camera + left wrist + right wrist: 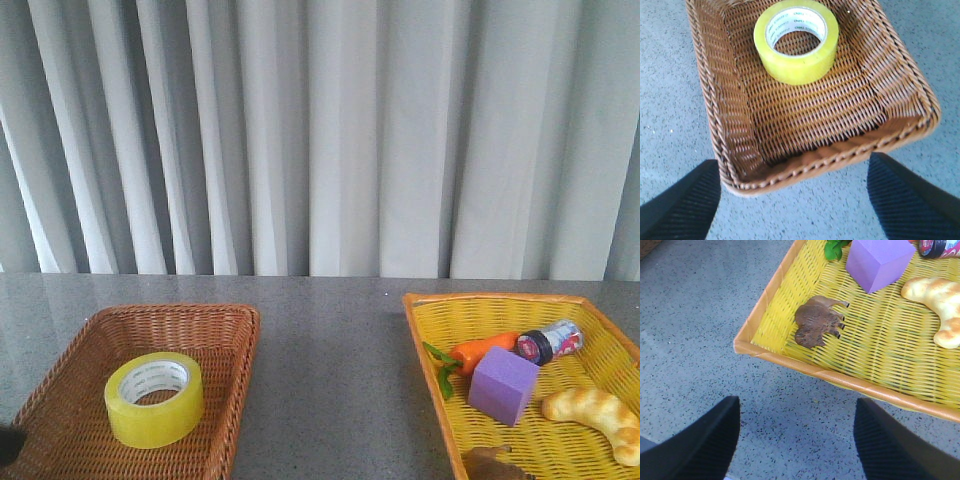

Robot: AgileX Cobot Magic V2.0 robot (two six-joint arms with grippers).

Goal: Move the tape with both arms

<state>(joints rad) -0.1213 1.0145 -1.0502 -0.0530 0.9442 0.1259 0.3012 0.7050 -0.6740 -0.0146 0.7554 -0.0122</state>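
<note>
Hovering over the speckled grey stone bench, the left pincer is spread wide and grasps nothing, its two black ribbed fingers flanking the near corner of the brown woven wicker basket. Deeper inside that basket lies the wide roll of translucent yellow packing tape, flat on its side with the white printed core facing up, well apart from the fingers.

The right pincer is likewise released and empty, its black fingers above bare bench just outside the rim of the yellow woven tray with an orange edge. Nearest that rim lies a small brown toy animal; beyond it are a purple foam cube and a pale braided bread-shaped piece.

From the front, the tape sits in the left basket, and the tray on the right also carries an orange toy carrot and a small dark-capped jar lying on its side. Grey pleated curtains hang behind.
</note>
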